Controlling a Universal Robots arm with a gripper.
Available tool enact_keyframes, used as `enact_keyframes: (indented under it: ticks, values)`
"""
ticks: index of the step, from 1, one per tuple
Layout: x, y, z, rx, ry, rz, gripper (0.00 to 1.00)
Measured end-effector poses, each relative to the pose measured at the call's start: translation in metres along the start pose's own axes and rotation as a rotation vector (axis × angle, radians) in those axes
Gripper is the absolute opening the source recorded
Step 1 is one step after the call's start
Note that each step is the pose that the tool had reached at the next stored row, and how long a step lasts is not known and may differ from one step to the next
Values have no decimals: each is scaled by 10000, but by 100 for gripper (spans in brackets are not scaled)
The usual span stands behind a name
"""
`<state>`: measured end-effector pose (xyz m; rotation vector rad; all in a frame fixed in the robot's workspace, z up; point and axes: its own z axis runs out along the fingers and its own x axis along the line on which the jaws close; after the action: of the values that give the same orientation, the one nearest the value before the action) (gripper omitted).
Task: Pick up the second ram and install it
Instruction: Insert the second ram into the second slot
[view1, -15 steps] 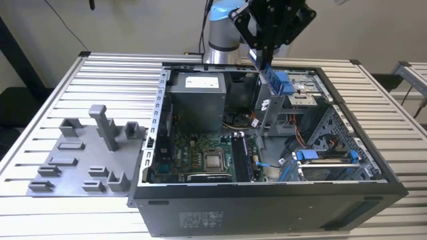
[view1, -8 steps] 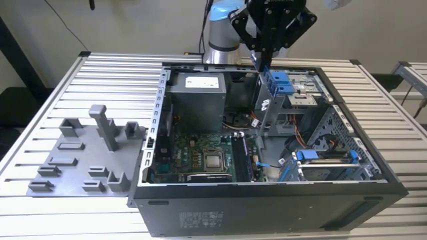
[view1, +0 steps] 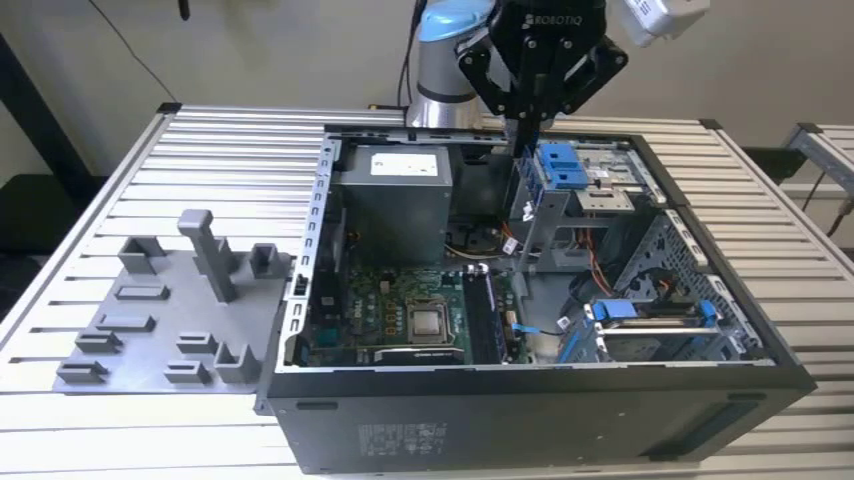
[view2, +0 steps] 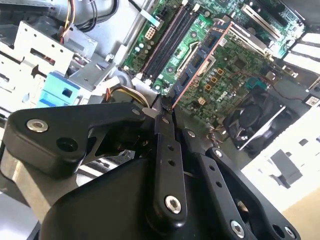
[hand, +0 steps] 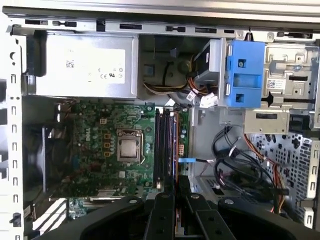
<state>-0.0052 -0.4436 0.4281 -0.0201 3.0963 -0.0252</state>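
The second ram (view2: 201, 60) is pinched in the hand (view2: 162, 107), above the motherboard slots (view1: 483, 300) at its six o'clock in the exterior view. It should be squared to its slot, then pressed evenly.

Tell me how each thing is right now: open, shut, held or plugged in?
gripper: shut on the second ram.
second ram: held in the air over the motherboard, not plugged in.
computer case: lying on its side, open on top.
processor: bare, nothing covering it.
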Motion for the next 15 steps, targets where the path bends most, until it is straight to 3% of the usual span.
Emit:
enact_keyframes:
  ticks: [10,15]
  values:
    - [6,3,179,11,12,150,15]
    - [6,4,182,13,13,166,15]
